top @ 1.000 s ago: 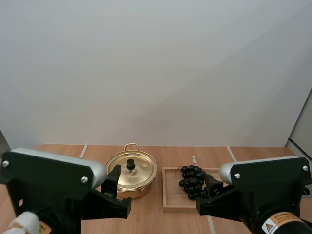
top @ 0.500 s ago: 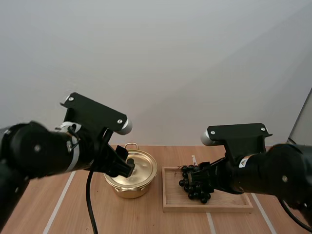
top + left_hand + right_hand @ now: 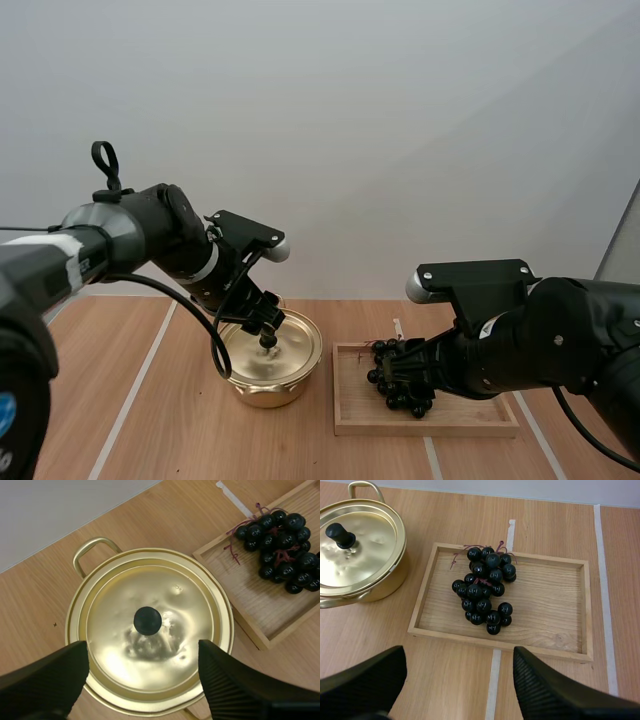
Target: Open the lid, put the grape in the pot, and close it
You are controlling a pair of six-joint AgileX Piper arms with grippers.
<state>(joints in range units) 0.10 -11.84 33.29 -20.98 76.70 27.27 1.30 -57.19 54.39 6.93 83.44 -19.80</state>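
Observation:
A gold pot (image 3: 262,378) stands on the wooden table with its lid (image 3: 120,600) on and a black knob (image 3: 147,620) at the centre. My left gripper (image 3: 263,318) hovers just above the knob. In the left wrist view it (image 3: 142,649) is open, one finger on each side of the knob. A bunch of dark grapes (image 3: 485,592) lies in a wooden tray (image 3: 501,648) right of the pot (image 3: 365,545). My right gripper (image 3: 457,654) is open above the tray's near edge. In the high view the right arm covers part of the grapes (image 3: 392,368).
White tape lines (image 3: 495,685) run across the table. Bare wood lies left of the pot (image 3: 150,400) and in the right half of the tray (image 3: 470,418). A grey panel (image 3: 622,250) stands at the far right edge.
Both arms have swung forward from close under the camera. The left gripper now hangs over the pot's lid, the right one over the tray with the grapes.

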